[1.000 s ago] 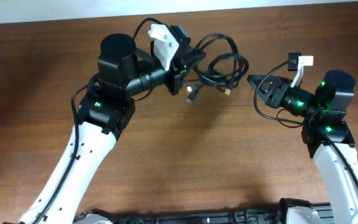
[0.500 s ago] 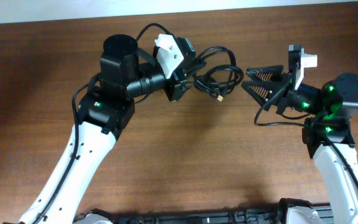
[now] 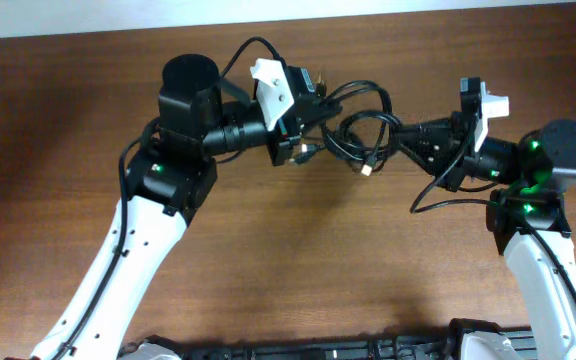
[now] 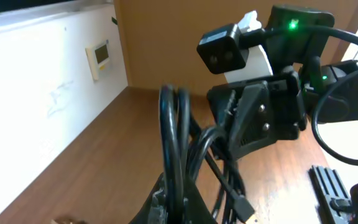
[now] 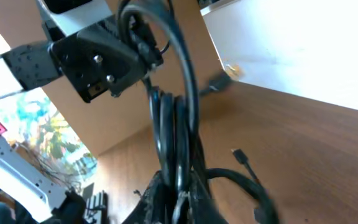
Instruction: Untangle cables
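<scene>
Our right fingers (image 3: pixel 420 137), apart a moment before, had clamped the cables (image 3: pixel 360 128) our left fingers (image 3: pixel 298 128) gripped, so pulling apart could begin.

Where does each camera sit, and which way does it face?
Overhead: fixed above the brown wooden table, looking down; both white-and-black arms show, left gripper and right gripper closed on the thin black cables.
Left wrist: looks along its own fingers, past the cables, at the right gripper.
Right wrist: mirror view, facing the left gripper.
Shared: both wrist views show the same cable bundle.
</scene>
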Controlling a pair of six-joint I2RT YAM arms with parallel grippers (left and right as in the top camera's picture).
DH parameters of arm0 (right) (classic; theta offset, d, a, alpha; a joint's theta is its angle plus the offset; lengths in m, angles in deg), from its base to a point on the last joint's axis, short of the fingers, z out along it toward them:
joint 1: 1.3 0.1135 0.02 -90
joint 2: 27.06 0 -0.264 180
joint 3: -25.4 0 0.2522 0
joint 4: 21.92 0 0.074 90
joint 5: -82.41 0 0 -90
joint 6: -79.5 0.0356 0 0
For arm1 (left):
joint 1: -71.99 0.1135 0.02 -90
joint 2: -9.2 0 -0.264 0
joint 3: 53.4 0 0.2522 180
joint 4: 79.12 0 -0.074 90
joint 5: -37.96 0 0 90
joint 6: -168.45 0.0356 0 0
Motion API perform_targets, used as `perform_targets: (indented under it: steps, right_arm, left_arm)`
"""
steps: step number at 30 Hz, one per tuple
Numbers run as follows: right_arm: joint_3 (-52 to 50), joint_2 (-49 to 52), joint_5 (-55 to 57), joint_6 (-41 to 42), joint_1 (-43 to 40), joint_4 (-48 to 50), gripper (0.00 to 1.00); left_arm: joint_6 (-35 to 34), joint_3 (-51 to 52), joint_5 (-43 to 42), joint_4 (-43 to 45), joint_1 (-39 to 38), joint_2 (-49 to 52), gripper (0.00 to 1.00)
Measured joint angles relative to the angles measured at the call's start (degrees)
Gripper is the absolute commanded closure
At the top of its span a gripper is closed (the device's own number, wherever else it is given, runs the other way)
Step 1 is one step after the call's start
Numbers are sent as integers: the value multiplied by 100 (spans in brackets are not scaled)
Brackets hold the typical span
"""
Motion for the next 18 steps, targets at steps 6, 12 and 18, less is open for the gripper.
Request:
perform_targets:
  steps: [6, 12, 18]
  right_arm:
    - [0, 0, -9, 2, 0, -74, 96]
    - [0, 0, -26, 2, 0, -376, 96]
    - [0, 0, -48, 4, 0, -501, 96]
  left_arm:
    - [-293, 0, 229, 15, -2, 0, 100]
    - [-1351, 0, 1423, 13, -13, 0, 100]
    - [-3209, 0, 2970, 4, -42, 0, 100]
